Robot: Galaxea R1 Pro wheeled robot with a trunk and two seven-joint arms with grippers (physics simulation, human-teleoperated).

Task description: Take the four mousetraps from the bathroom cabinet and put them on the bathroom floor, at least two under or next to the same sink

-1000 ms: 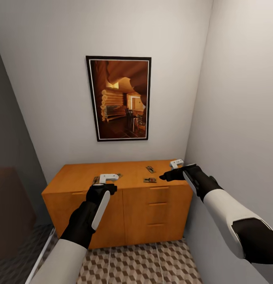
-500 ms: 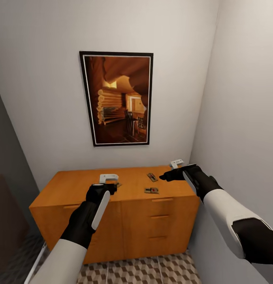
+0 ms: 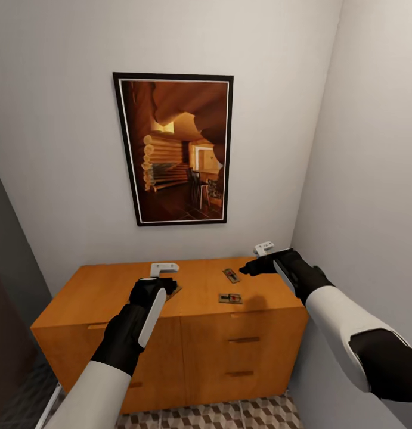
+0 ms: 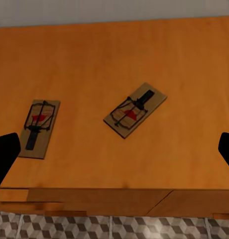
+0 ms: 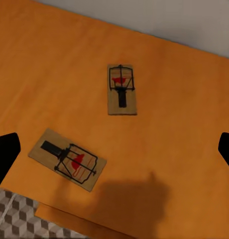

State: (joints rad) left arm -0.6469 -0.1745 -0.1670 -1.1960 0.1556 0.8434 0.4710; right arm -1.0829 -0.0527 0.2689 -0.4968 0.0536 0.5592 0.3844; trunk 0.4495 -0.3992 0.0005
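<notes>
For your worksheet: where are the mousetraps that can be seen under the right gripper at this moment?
Two mousetraps lie flat on the cabinet top toward its right end, one near the front edge, the other behind it, both just left of the right gripper.

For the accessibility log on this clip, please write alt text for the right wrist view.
Two mousetraps lie flat and apart on the orange-brown cabinet top: one mousetrap farther in, another mousetrap near the front edge. Dark tips of the open right tool show at both sides, with cube-patterned floor tiles below.
</notes>
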